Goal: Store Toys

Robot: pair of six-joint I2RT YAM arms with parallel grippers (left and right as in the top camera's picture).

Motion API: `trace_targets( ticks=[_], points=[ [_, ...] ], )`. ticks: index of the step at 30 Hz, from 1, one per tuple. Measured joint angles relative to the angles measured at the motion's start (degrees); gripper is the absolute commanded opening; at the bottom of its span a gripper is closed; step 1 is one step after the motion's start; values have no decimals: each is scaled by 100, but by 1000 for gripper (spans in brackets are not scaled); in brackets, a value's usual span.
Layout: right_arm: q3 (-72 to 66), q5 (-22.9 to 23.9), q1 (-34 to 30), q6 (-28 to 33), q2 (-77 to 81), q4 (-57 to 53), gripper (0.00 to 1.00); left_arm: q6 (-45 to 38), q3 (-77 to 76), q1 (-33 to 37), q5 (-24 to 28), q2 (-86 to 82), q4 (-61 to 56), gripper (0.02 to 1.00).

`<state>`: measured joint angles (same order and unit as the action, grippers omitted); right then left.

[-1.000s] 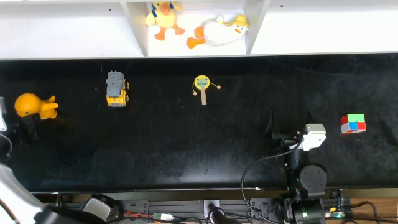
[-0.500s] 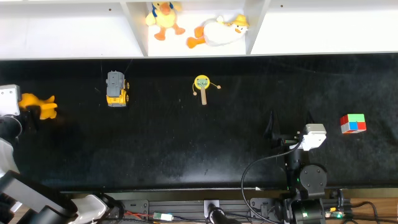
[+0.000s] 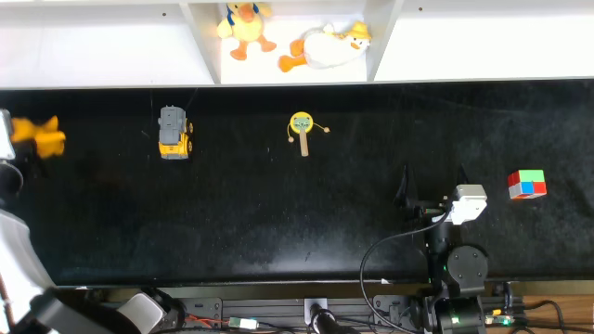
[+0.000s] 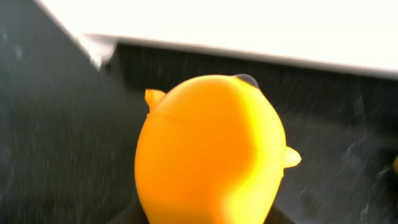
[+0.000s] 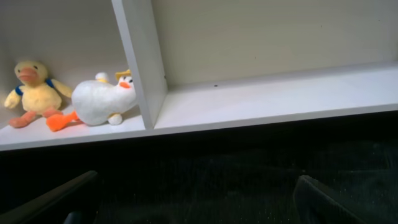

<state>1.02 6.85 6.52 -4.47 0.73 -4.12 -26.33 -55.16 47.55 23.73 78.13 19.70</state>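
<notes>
The left gripper point(image 4: 208, 214) holds the orange toy duck point(image 3: 37, 134) above the worktop point(image 3: 278, 213) at its far left (the right gripper point(image 5: 193, 199) sits wide open), so the carry is probably under way, and next comes placing it inside the white shelf point(image 3: 111, 56).

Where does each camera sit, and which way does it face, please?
Top view: fixed overhead, looking down on black table and white shelf; left arm, right arm enter from below.
Left wrist view: on that arm, facing the shelf; left gripper clasps the orange toy.
Right wrist view: facing the shelf; right gripper open.
Shared: top and right wrist both show the yellow plush duck, white plush duck.
</notes>
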Motion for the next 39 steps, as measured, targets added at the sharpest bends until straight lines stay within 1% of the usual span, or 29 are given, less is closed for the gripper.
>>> trace_targets(
  ticks=[4, 10, 14, 19, 30, 36, 39],
  points=[
    [0, 2, 0, -2, 0, 2, 993, 671, -9, -560, -4, -129, -671, 266],
    [0, 0, 0, 0, 0, 0, 996, 1652, -144, -1368, -348, 208, -1670, 277],
    [0, 0, 0, -2, 0, 2, 996, 1893, -710, -1606, -474, 931, -1521, 277],
    [0, 0, -2, 0, 0, -2, 993, 1987, -1357, -1757, -669, 1561, -1248, 279],
    [2, 0, 0, 0, 0, 0, 996, 2245, -1484, -1825, -1292, 1576, -675, 279],
    [0, 2, 0, -2, 0, 0, 996, 2304, -1510, -2000, -1569, 1576, -717, 279],
    [0, -2, 0, 0, 0, 2, 993, 2304, -1655, -2103, -1718, 1576, -452, 268]
  ],
)
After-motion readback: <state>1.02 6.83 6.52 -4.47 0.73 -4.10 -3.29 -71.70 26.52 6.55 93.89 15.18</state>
